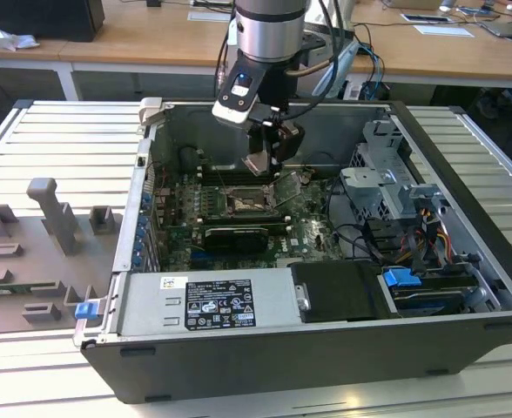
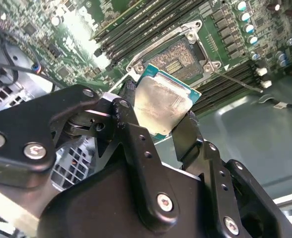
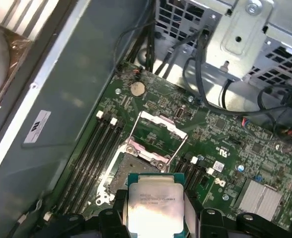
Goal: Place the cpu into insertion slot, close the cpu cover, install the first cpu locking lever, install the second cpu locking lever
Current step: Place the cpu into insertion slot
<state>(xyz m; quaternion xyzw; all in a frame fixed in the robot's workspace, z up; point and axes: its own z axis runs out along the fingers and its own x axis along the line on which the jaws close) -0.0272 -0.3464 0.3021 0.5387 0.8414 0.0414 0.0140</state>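
Note:
My gripper [image 1: 262,164] hangs inside the open computer case, shut on the cpu [image 2: 162,103], a small square chip with a silvery-beige top and a green edge. Its black fingers [image 2: 131,106] clamp two opposite sides of the chip. The cpu [image 3: 155,202] sits tilted a short way above the insertion slot [image 3: 120,171], apart from it. The slot's dark pin field [image 2: 178,58] lies bare in its silver frame on the green board. The cpu cover [image 3: 161,122] is swung open and stands to the right of the slot. A thin metal lever [image 2: 240,82] stands off beside the socket.
Long black memory slots [image 3: 89,148] run on both sides of the socket. A black memory module stands just in front of it, the power supply [image 1: 204,300] nearer still. Drive cage and cables [image 1: 387,187] fill the exterior view's right. Grey fixtures [image 1: 51,218] stand outside the case.

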